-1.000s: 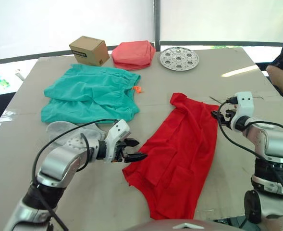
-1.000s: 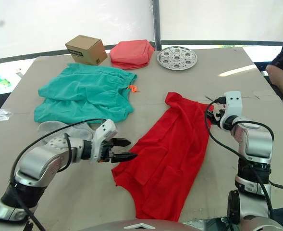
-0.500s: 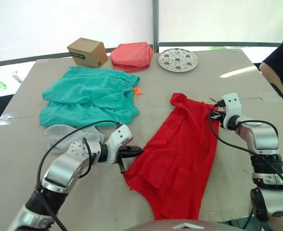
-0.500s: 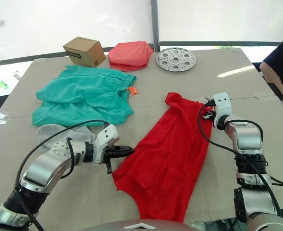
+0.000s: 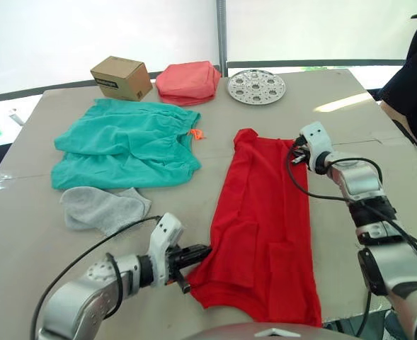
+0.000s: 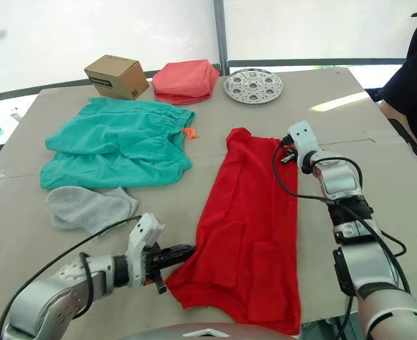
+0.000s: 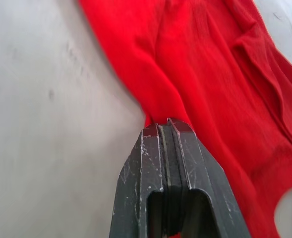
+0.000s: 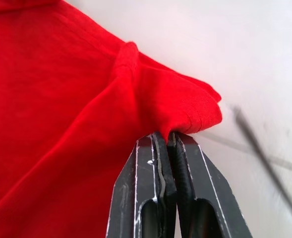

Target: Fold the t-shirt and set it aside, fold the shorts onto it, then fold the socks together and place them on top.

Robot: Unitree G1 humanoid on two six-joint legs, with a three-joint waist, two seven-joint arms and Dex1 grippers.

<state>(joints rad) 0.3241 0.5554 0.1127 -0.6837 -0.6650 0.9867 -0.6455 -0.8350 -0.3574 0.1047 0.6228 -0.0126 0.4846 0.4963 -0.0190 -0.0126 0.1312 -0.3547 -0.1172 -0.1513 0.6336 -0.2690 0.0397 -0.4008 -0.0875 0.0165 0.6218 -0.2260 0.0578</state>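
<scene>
The red t-shirt point(image 5: 265, 219) lies lengthwise on the table, folded narrow. My left gripper point(image 5: 200, 253) is shut on its near left corner, seen up close in the left wrist view point(image 7: 166, 124). My right gripper point(image 5: 294, 147) is shut on the shirt's far right edge, also pinched in the right wrist view point(image 8: 165, 136). The teal shorts point(image 5: 123, 144) lie spread at the far left. The grey socks point(image 5: 102, 207) rest just in front of the shorts, left of the shirt.
At the table's far edge stand a brown cardboard box point(image 5: 121, 77), a folded coral-pink cloth point(image 5: 188, 81) and a round metal plate with holes point(image 5: 256, 86). A person in dark clothing point(image 5: 415, 78) sits at the right edge.
Both grippers have shut on the t-shirt. The left pulled its corner toward me, and the shirt now lies straighter and narrower. The camera has shifted.
</scene>
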